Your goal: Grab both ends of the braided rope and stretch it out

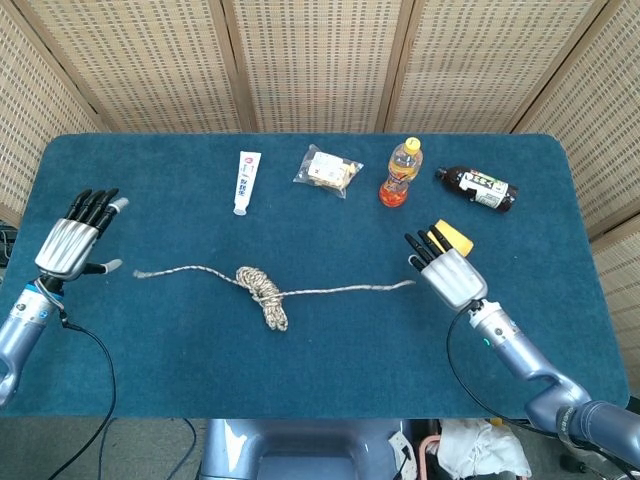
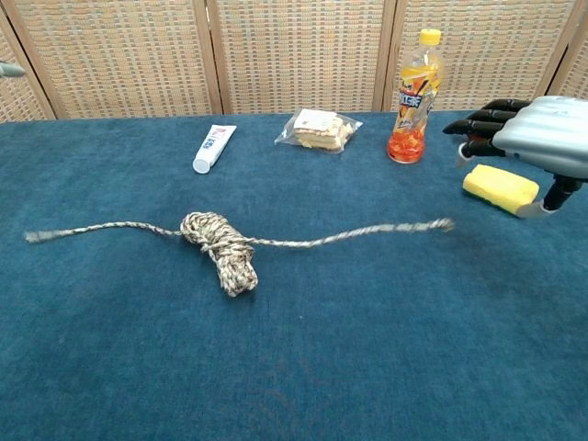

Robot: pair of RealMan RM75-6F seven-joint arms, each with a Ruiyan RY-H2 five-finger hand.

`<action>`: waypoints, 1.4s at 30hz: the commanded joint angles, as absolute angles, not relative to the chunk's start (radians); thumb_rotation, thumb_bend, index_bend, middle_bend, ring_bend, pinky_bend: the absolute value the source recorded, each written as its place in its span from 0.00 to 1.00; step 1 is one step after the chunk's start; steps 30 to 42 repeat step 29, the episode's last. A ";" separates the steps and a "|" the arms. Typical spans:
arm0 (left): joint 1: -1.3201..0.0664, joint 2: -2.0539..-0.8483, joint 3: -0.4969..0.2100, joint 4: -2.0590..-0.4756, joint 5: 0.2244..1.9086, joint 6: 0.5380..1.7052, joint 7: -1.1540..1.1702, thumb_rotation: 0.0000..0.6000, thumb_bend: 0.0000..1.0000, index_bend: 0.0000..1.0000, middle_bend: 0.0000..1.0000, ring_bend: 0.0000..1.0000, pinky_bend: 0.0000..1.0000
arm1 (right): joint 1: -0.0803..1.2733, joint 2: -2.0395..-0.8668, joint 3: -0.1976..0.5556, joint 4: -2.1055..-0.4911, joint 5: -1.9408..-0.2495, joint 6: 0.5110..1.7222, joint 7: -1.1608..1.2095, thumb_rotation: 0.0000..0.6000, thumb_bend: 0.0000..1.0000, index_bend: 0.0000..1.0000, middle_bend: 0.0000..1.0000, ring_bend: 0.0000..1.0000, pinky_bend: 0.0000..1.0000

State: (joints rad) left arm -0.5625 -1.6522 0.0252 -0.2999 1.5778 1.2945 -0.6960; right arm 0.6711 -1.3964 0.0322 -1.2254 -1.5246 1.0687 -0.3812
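Rope: the braided rope (image 1: 265, 292) lay slack on the worktop (image 1: 330, 350), both ends free.
Left hand (image 1: 72, 244): spread, holding nothing.
Right hand (image 1: 448, 274): spread, holding nothing.

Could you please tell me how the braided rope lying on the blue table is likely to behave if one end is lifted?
The speckled braided rope would probably droop limply, as its free ends lie in loose curves. The bundled knot in its middle looks bulkier, so it would likely drag and stay put at first. It seems light and unlikely to roll.

braided rope (image 1: 264, 297) lies slack on blue table, knotted bundle mid-length, both ends free, stretched left-right
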 commanded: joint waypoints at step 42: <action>-0.100 -1.176 0.043 -1.689 1.456 1.633 0.089 1.00 0.00 0.00 0.00 0.00 0.00 | 0.197 -1.305 -0.051 -1.523 -1.700 1.725 -0.246 1.00 0.00 0.00 0.00 0.00 0.00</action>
